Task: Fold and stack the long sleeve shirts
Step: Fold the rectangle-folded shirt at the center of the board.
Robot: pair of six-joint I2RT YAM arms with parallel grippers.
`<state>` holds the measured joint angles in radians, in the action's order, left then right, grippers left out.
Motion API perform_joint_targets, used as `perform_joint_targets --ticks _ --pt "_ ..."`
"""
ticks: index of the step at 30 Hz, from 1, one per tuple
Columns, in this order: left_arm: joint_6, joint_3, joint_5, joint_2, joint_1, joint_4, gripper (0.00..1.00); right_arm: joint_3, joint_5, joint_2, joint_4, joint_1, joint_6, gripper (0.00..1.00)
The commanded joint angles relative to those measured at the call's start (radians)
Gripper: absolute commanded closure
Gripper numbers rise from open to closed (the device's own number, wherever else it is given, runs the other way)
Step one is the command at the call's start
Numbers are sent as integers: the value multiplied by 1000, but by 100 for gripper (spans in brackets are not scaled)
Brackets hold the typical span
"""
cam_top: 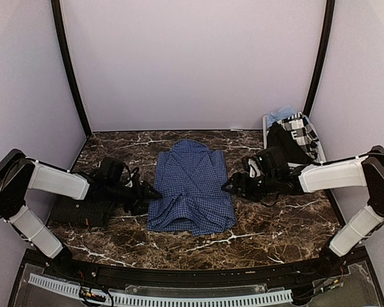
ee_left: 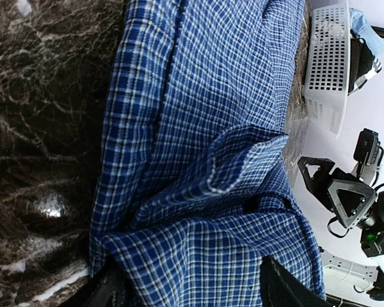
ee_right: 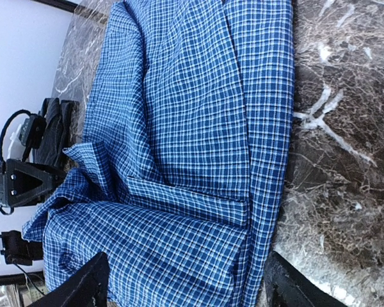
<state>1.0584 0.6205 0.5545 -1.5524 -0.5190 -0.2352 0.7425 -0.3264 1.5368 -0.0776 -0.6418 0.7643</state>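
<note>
A blue checked long sleeve shirt (cam_top: pixel 192 187) lies partly folded in the middle of the marble table, collar toward the back. My left gripper (cam_top: pixel 155 192) is at its left edge and my right gripper (cam_top: pixel 228 187) at its right edge. In the left wrist view the shirt (ee_left: pixel 205 160) fills the middle of the frame. The left gripper (ee_left: pixel 192 295) is open, its fingers (ee_left: pixel 106 291) wide apart over a raised fold. In the right wrist view the shirt (ee_right: pixel 192 147) lies between the spread fingers (ee_right: pixel 83 288) of the open right gripper (ee_right: pixel 185 293). A near-black cloth bundle (cam_top: pixel 78 210) lies under my left arm.
A white slatted basket (cam_top: pixel 269 128) holding mixed clothes stands at the back right, also seen in the left wrist view as the basket (ee_left: pixel 326 57). Dark marble table (cam_top: pixel 275 230) surrounds the shirt. Pale walls close in the back and sides.
</note>
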Motion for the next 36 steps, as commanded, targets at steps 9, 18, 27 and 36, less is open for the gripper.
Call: perform_joint_targets --ticks 9,18,27,36 --pt "-195 32 -53 157 8 198 14 -9 118 -110 124 -59 -102 1" --pt "-259 25 -95 261 6 348 13 -6 200 -162 213 -110 -125 1" --pt "-206 -28 -128 378 -80 425 13 -19 265 -190 262 -196 -116 3" --pt "-122 -60 -212 430 -232 470 13 -37 322 -200 308 -293 -87 6"
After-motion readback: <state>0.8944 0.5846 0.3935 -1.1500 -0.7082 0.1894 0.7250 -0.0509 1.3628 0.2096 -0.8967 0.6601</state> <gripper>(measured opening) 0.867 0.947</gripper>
